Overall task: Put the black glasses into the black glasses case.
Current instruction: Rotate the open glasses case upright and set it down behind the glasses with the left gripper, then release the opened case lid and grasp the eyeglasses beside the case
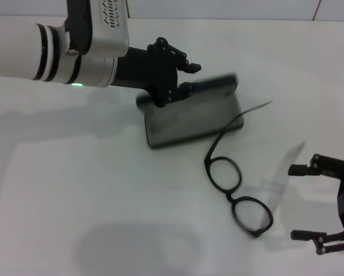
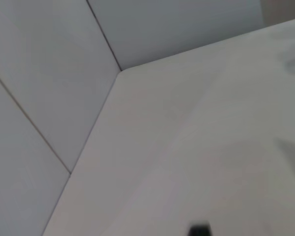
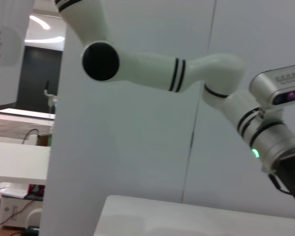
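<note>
One pair of black glasses (image 1: 239,193) and one black glasses case (image 1: 192,112) are lying on the white table (image 1: 74,190). The left gripper (image 1: 182,77) is reaching over the case's far edge; whether it is gripping the blurred lid, I cannot tell. The glasses, just beside the case, are running diagonally toward the right gripper (image 1: 307,202), which is waiting wide open.

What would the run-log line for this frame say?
left pincer: at black glasses case, lid raised | right pincer: open, beside black glasses | glasses on table, not in case
</note>
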